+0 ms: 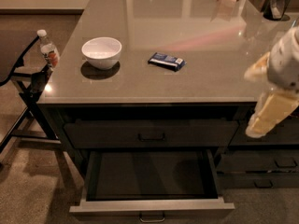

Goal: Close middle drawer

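Observation:
The middle drawer (150, 203) is pulled far out at the bottom of the view. Its deep dark box is empty, its front has a pale silvery top edge, and its small pull handle (152, 216) sits at the lower edge of the frame. Above it, the other wide grey drawer front (149, 133) is shut under the countertop. My gripper (262, 123), pale yellow on a white arm, hangs at the right, by the counter's front right corner. It is above and to the right of the open drawer and touches nothing.
On the grey countertop (196, 78) are a white bowl (102, 52) and a dark blue packet (167, 61). A water bottle (48, 49) stands on a folding stand (28, 83) at the left. Narrower drawer fronts (261, 164) are at the right.

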Controlling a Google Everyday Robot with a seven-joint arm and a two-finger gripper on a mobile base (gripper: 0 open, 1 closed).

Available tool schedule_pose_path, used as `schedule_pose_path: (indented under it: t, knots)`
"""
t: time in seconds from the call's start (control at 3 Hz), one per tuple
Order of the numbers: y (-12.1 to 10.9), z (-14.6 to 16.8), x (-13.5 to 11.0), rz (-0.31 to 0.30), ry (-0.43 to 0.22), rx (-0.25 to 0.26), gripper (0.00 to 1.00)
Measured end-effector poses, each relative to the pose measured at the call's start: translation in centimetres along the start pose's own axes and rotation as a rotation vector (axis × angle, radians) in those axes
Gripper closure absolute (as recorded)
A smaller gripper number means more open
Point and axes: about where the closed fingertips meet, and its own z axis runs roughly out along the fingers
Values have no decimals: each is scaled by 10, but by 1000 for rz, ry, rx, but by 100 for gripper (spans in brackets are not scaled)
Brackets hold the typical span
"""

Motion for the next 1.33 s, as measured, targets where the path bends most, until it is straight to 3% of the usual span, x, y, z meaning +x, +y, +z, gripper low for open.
schedule_pose_path:
  t: [0.33,0.67,1.0,1.33]
  knots:
    - [32,38,18,0,-65,-42,42]
    - [64,79,35,6,-134,-41,65]
    - [73,95,45,13,-143,-32,89]
    - [72,94,43,12,-142,-33,100]
